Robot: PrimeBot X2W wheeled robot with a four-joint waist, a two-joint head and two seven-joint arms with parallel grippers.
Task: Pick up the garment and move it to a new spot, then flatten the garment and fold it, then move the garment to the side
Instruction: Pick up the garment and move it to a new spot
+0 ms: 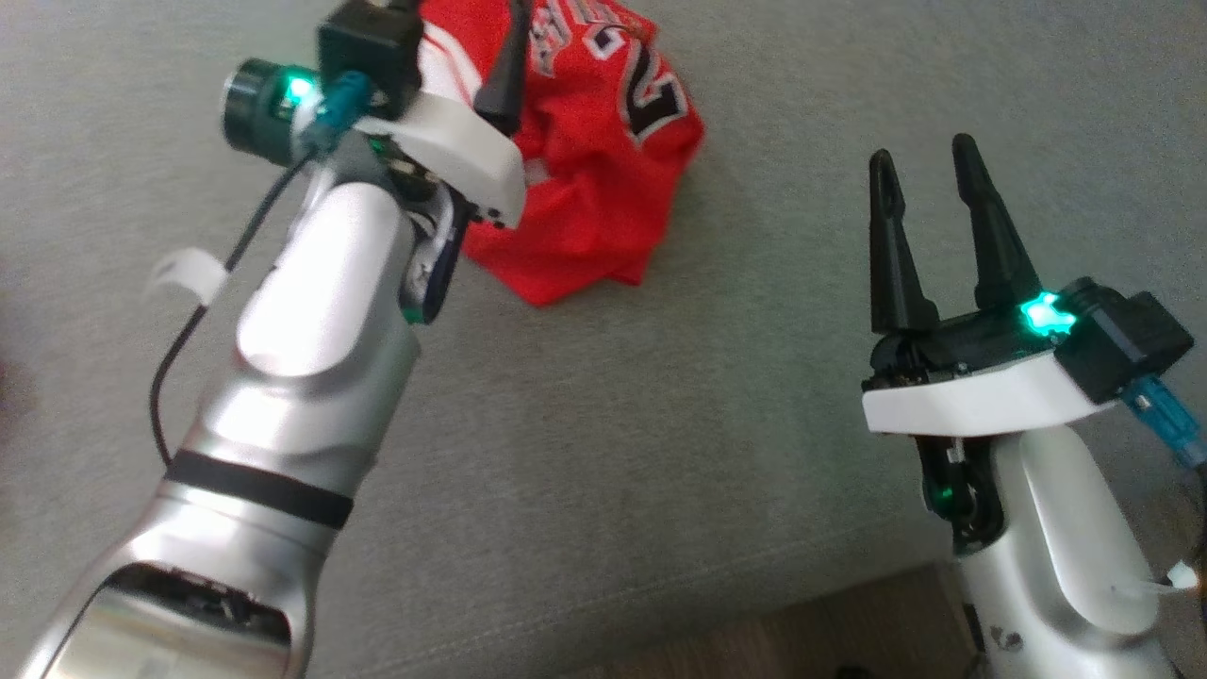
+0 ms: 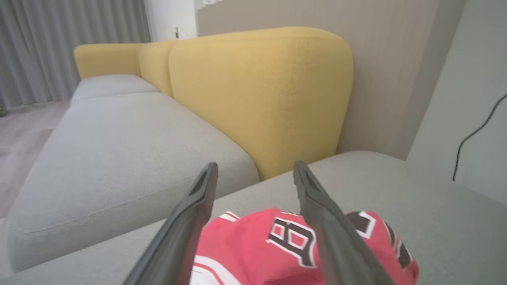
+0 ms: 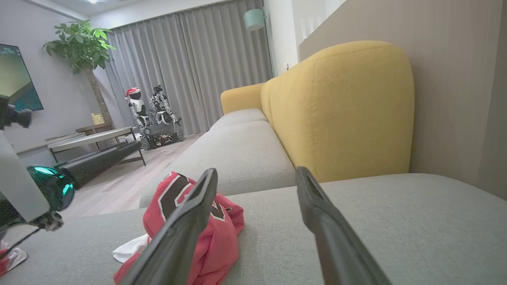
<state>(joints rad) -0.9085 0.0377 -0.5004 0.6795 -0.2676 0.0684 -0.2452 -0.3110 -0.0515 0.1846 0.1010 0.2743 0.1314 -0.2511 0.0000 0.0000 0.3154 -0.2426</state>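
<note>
The crumpled red fabric jersey [image 1: 603,189] is lying soft and limp just beneath the left gripper [image 2: 255,166], whose jaws are standing apart, likely offering raised folds to pinch.

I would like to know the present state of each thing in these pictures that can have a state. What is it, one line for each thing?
Red sports jersey with black-and-white lettering: crumpled in a heap on the grey fabric sofa seat, not flattened, not folded.
Left gripper: fingers open, over the jersey.
Right gripper: fingers open, empty, apart from the jersey.
</note>
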